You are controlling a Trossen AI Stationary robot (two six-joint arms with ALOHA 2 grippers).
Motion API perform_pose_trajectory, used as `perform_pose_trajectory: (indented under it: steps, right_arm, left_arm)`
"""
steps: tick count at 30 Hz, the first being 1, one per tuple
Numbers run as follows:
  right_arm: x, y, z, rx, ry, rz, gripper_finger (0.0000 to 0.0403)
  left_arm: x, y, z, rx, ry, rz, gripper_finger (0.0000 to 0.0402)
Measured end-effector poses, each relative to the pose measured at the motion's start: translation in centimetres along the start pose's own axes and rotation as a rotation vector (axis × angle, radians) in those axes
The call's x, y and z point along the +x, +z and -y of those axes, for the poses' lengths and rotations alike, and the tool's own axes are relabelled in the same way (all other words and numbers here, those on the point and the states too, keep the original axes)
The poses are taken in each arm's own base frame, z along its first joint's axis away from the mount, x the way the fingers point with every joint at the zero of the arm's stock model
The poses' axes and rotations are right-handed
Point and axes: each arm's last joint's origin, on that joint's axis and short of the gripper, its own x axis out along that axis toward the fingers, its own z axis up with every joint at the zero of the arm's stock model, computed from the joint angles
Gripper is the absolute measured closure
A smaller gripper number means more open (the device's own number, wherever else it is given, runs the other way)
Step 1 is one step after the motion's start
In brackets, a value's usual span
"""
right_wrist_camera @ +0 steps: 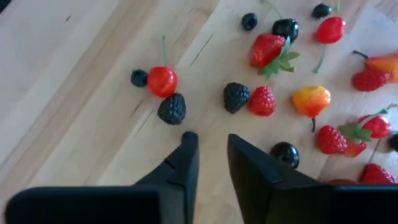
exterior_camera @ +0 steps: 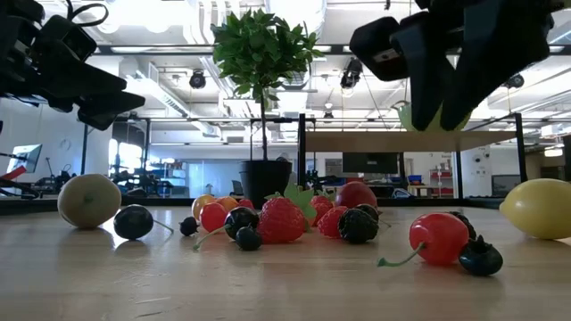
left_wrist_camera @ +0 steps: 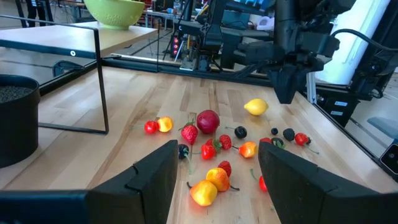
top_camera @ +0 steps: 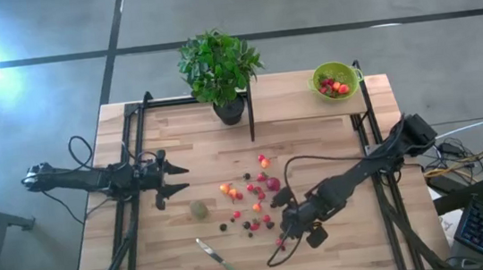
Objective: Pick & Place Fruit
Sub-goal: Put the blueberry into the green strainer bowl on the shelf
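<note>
Several tiny toy fruits [top_camera: 250, 197] lie scattered on the middle of the wooden table: red strawberries and cherries, orange ones, dark berries. A dull-green kiwi-like ball [top_camera: 198, 210] rests to their left. The yellow lemon [left_wrist_camera: 256, 107] sits at the far right of the scatter, also in the low view [exterior_camera: 540, 207]. My right gripper [right_wrist_camera: 211, 144] hovers above the right side of the scatter [top_camera: 283, 223], fingers pointing down and slightly open, empty; a blackberry [right_wrist_camera: 172, 108] and a cherry [right_wrist_camera: 162, 81] lie just ahead of it. My left gripper [top_camera: 172, 180] waits open above the table's left [left_wrist_camera: 217, 149].
A lime-green bowl [top_camera: 335, 80] holding a few red fruits stands on a raised shelf at the far right. A potted plant [top_camera: 221, 65] stands at the far middle. A green-handled knife [top_camera: 221, 261] lies near the near edge. Black frame rails [top_camera: 371, 130] run along both sides.
</note>
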Motion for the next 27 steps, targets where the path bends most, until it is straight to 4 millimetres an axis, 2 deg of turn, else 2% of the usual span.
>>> perform_pose_trajectory:
  steps: [5, 14, 19, 27]
  right_arm:
    - [0.5, 0.0, 0.0, -0.014, 0.000, -0.004, 0.0262]
    - [4.1, -0.6, -0.3, -0.050, 0.012, -0.091, 0.0204]
    - [5.4, -1.0, -0.5, -0.058, 0.016, -0.123, 0.0198]
    - [7.1, -1.3, -0.7, -0.056, 0.029, -0.159, 0.0225]
  left_arm:
    - [0.0, 0.0, 0.0, 0.000, 0.000, 0.000, 0.0172]
    - [0.0, 0.0, 0.0, 0.000, 0.000, 0.000, 0.0172]
    - [0.0, 0.0, 0.0, 0.000, 0.000, 0.000, 0.0172]
    - [0.0, 0.0, 0.0, 0.000, 0.000, 0.000, 0.0172]
